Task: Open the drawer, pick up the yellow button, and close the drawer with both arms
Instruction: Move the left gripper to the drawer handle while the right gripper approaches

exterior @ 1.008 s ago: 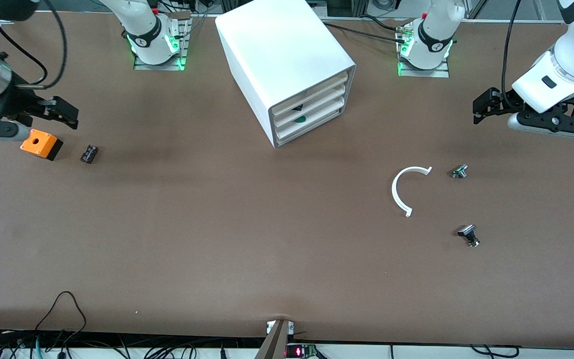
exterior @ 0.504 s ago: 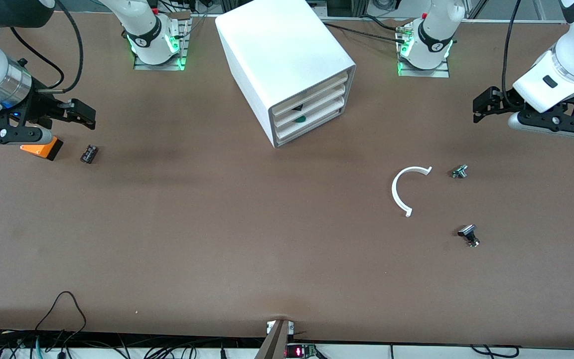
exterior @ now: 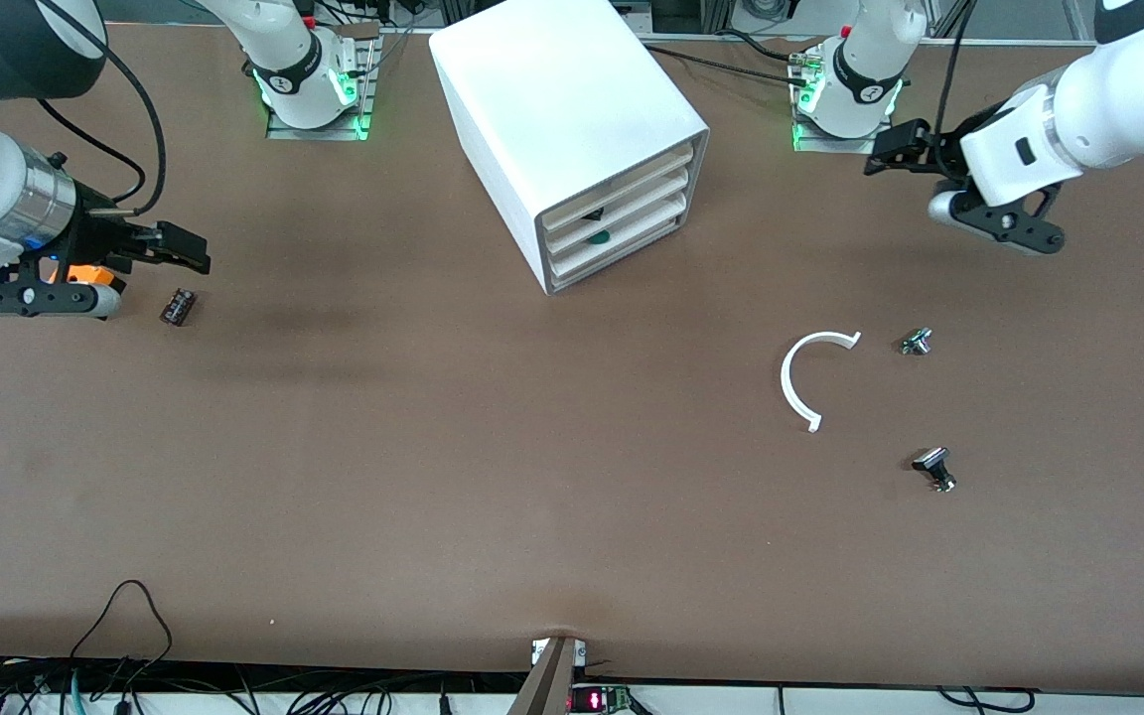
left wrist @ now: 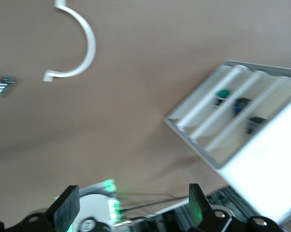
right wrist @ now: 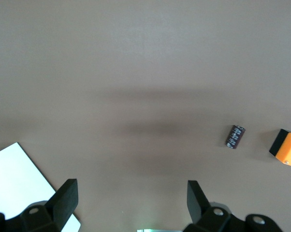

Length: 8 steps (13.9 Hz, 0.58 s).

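The white drawer cabinet [exterior: 572, 119] stands near the arms' bases, its three drawers [exterior: 622, 214] pushed in. In the left wrist view the drawers [left wrist: 232, 111] show a green-capped part and two dark parts inside. No yellow-orange capped button shows in any view. My left gripper [exterior: 888, 151] is open and empty in the air beside its arm's base, toward the left arm's end from the cabinet; its fingers [left wrist: 68, 209] stand wide apart. My right gripper [exterior: 193, 250] is open and empty over the table at the right arm's end; its fingers [right wrist: 65, 195] are wide apart.
An orange cube with a hole [exterior: 85, 273] lies mostly under my right hand, also in the right wrist view [right wrist: 288, 147], beside a small dark cylinder [exterior: 178, 306]. A white C-shaped ring [exterior: 798, 382], a small silver part [exterior: 916, 342] and a black-capped silver-stemmed part [exterior: 934, 467] lie at the left arm's end.
My right gripper has moved toward the cabinet and now covers most of the orange cube. My left gripper has swung toward its arm's base and the cabinet.
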Each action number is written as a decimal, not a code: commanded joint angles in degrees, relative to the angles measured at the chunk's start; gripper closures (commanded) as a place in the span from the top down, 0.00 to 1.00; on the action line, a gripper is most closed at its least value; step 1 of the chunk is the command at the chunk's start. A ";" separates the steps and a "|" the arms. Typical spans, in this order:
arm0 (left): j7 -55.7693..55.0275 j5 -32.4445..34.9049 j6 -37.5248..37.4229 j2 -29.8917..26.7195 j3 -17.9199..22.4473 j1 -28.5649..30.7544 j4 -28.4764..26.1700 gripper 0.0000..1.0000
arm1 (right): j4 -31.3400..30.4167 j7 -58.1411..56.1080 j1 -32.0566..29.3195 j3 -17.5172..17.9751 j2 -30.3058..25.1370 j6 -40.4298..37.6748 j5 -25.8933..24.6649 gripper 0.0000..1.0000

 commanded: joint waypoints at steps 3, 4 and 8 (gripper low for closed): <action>5.90 -15.09 -3.68 9.80 0.28 0.63 2.29 0.99 | 0.39 2.74 0.41 0.60 2.77 2.26 5.48 1.00; 9.67 -17.82 -4.03 11.73 0.28 0.63 2.29 0.99 | 0.39 2.92 1.10 0.60 2.95 2.87 5.48 1.00; 21.20 -26.26 -3.51 18.86 0.28 0.02 1.50 0.99 | 0.39 7.92 4.97 0.60 4.52 6.12 5.40 1.00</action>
